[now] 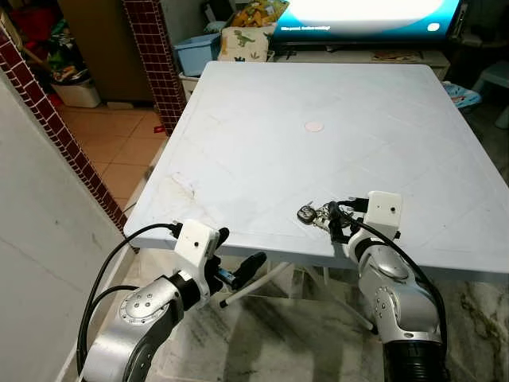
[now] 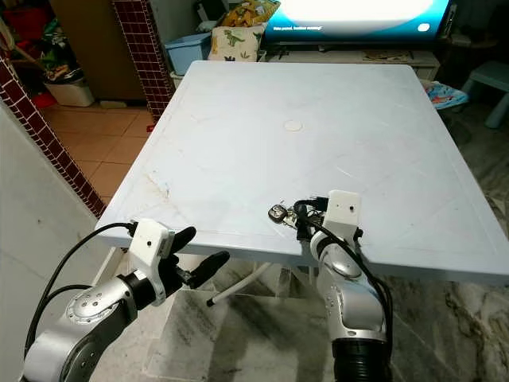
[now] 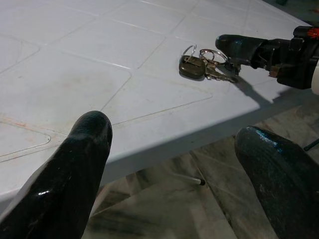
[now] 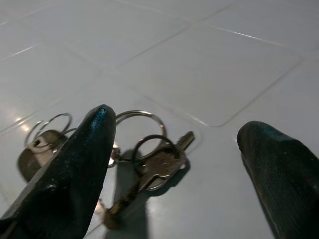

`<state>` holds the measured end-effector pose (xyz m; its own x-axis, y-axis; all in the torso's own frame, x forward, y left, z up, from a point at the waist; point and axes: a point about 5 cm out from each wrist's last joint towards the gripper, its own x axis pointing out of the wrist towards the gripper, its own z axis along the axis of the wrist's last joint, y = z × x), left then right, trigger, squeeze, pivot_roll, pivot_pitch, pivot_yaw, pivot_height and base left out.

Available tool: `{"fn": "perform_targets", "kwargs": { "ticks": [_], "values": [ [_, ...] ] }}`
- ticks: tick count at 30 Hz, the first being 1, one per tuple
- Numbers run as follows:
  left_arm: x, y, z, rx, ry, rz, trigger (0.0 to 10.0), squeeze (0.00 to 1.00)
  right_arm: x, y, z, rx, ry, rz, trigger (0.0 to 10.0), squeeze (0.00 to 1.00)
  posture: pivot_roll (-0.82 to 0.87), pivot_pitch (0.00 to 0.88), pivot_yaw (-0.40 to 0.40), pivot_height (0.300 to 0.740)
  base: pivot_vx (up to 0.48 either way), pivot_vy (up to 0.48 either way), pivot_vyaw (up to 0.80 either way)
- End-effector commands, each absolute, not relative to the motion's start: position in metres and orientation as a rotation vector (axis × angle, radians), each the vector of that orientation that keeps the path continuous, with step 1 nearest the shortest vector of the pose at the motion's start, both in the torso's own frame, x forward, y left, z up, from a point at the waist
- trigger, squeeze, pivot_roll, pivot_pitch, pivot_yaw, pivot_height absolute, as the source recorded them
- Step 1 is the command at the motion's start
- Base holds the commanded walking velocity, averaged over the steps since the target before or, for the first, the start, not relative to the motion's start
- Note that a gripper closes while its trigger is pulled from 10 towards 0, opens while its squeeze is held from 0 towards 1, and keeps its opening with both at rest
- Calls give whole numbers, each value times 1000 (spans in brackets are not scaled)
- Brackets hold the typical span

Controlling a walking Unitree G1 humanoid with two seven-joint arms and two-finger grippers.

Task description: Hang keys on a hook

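Note:
A bunch of keys (image 1: pixel 312 213) on metal rings, with a dark fob, lies on the white table (image 1: pixel 318 103) close to its front edge. My right gripper (image 1: pixel 339 217) rests low on the table just right of the bunch. In the right wrist view it is open (image 4: pixel 175 121), and the keys (image 4: pixel 152 164) lie flat between and just ahead of its fingers (image 4: pixel 75 174), untouched. My left gripper (image 1: pixel 238 248) hangs open just above and in front of the table's front left edge. Its wrist view looks across the tabletop to the keys (image 3: pixel 199 64) and the right gripper's fingers (image 3: pixel 239 47).
A white wall and a red-tiled column (image 1: pixel 48 119) close in on my left. Behind the table stand a lit screen (image 1: pixel 366 16), a blue bin (image 1: pixel 195 52) and a dinosaur cushion (image 1: pixel 246 41). Thin table legs (image 1: pixel 254 285) cross under the front edge.

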<state>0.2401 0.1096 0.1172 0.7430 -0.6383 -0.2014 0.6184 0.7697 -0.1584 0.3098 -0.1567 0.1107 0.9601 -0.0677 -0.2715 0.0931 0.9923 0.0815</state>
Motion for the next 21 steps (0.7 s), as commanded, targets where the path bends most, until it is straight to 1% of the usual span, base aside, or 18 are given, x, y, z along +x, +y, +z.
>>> {"fn": "perform_targets", "kwargs": {
  "ticks": [1, 5, 7, 13, 14, 15, 16, 17, 21],
  "values": [
    [240, 110, 119, -73, 242, -689, 10000, 0, 306, -148, 105, 81, 300, -35, 10000, 0, 11, 91, 51, 740, 0, 0, 0],
    [240, 109, 119, -73, 237, -693, 10000, 0, 305, -144, 102, 88, 309, -20, 10000, 0, 11, 91, 51, 740, 0, 0, 0],
    [241, 108, 120, -76, 234, -697, 10000, 0, 309, -138, 105, 94, 299, -11, 10000, 0, 6, 91, 50, 740, 0, 0, 0],
    [241, 105, 120, -76, 231, -703, 10000, 0, 316, -134, 109, 94, 287, -18, 10000, 0, 8, 90, 49, 740, 0, 0, 0],
    [241, 105, 120, -75, 231, -703, 10000, 0, 316, -134, 109, 92, 286, -19, 8275, 0, 10, 90, 46, 740, 0, 0, 0],
    [241, 105, 120, -76, 230, -703, 10000, 0, 316, -134, 108, 90, 287, -20, 5490, 0, 9, 91, 45, 740, 0, 0, 0],
    [240, 105, 120, -76, 230, -703, 10000, 0, 316, -135, 107, 92, 289, -21, 3176, 0, 9, 91, 45, 740, 0, 0, 0],
    [240, 106, 119, -76, 230, -702, 10000, 0, 316, -135, 107, 94, 291, -21, 0, 0, 9, 91, 45, 740, 0, 0, 0],
    [240, 103, 119, -79, 230, -706, 10000, 0, 316, -136, 103, 99, 311, -36, 0, 0, 7, 94, 46, 740, 0, 0, 0]
  ]
}}
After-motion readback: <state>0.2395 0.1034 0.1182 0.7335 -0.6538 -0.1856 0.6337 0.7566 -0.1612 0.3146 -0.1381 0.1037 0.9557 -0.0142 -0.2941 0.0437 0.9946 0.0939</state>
